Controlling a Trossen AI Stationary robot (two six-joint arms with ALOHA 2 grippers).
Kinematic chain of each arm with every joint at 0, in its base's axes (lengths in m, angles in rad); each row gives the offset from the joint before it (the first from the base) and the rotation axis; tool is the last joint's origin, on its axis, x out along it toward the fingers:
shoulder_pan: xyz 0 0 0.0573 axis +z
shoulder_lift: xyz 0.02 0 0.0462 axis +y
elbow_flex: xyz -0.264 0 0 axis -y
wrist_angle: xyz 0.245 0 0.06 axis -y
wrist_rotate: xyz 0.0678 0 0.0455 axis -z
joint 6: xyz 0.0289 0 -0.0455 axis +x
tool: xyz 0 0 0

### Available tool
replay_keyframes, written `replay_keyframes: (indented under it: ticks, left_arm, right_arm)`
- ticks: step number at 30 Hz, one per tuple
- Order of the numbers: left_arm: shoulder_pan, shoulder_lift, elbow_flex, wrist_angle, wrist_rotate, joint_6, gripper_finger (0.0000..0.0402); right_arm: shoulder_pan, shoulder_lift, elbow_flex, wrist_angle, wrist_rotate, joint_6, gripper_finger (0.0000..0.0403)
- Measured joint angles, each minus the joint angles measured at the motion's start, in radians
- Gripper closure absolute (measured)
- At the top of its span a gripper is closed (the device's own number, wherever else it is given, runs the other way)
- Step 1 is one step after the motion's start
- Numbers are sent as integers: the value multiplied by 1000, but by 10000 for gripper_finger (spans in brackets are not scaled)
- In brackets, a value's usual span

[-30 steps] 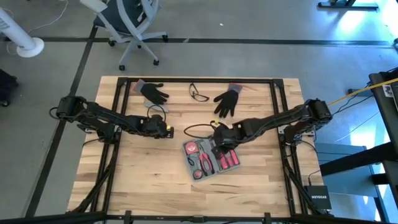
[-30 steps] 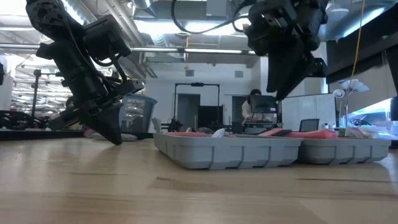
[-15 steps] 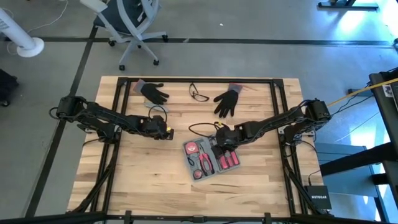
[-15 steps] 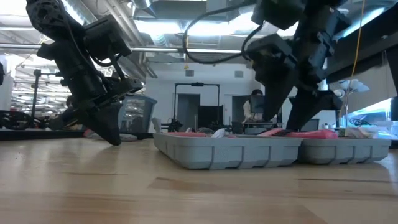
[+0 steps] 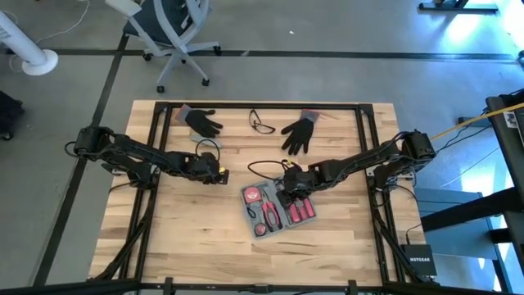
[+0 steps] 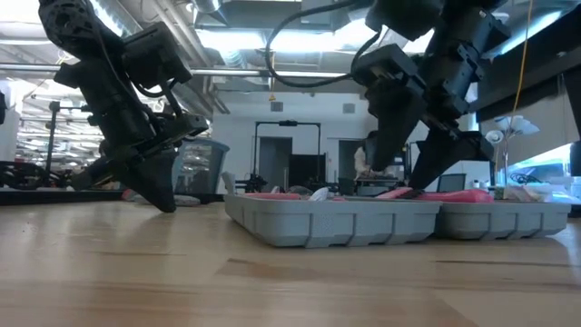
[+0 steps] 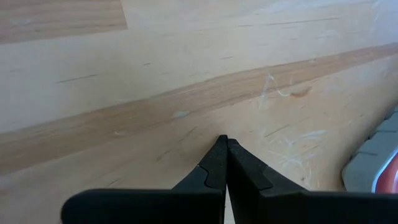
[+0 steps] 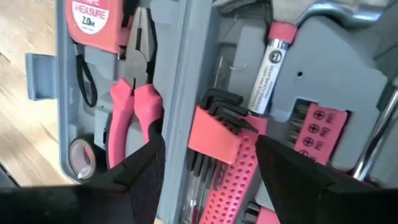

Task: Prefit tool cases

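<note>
Bright ceiling lights (image 6: 272, 41) flare behind silhouetted arms at surface level, daylight glares on the floor (image 5: 479, 37) overhead, and the pale wooden surface (image 7: 186, 74) looks soft close up.

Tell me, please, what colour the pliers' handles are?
Pink pliers; the right wrist view shows them best.

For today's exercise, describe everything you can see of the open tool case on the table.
The tool case is grey moulded plastic, lying open and flat on the wooden table. Its recesses hold a pink tape measure, pink-handled pliers, hex keys and screwdriver bits. The right gripper hangs open over it.
</note>
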Motion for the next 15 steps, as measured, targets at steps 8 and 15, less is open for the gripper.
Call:
replay_keyframes:
  ticks: [8,15]
  left_arm:
    - [6,0,0,-1,1,24,401]
    - [31,0,0,-11,13,57,402]
  right_arm:
    - [0,1,0,20,-38,10,180]
    - [0,56,2,138,-78,12,240]
